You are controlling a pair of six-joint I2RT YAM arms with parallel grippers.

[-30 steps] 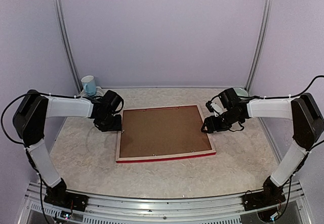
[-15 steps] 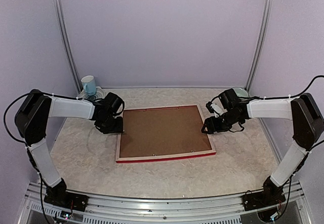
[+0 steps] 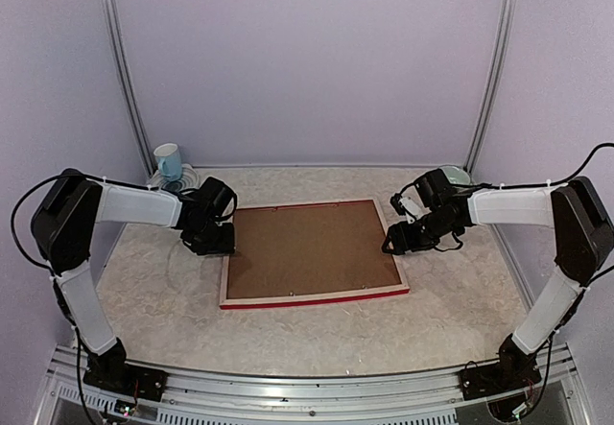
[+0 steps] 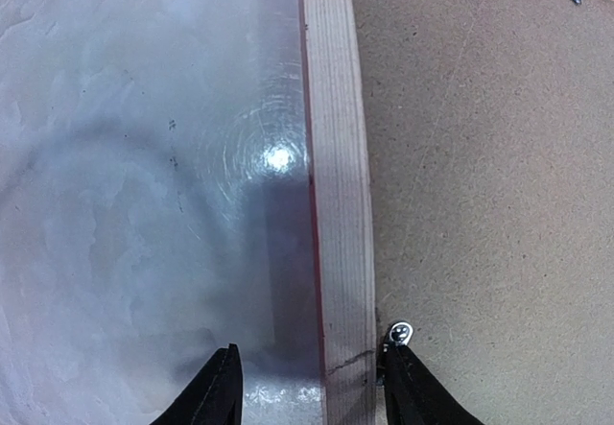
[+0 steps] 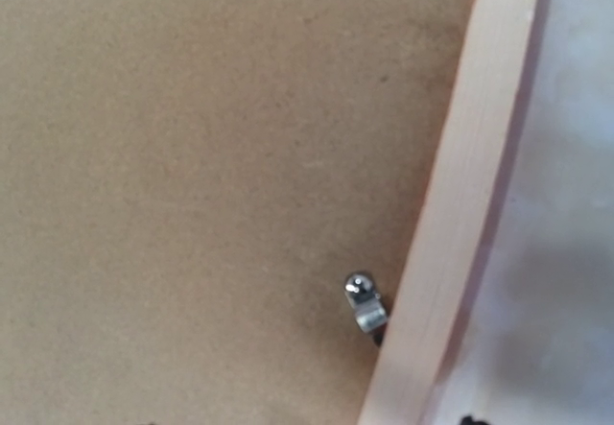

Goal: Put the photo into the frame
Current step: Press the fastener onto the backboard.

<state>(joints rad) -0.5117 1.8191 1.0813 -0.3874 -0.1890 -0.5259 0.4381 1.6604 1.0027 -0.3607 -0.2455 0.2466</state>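
Frame [image 3: 317, 296] lies face-down mid-desk [image 3: 317, 339], brown board [image 3: 307, 247] up. Left tool [image 4: 312, 391] spread, straddling the left rail, not pinching it. Right tool [image 3: 393, 241] at the right rail, tips wide apart.

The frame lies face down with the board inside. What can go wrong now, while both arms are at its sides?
1. The left fingers straddle the rail of the frame beside a small clip; closing could snag it or drag the frame.
2. The right fingers hang over another clip; a push might slide the frame.
3. The mug stands just behind the left arm; a swing may hit it.
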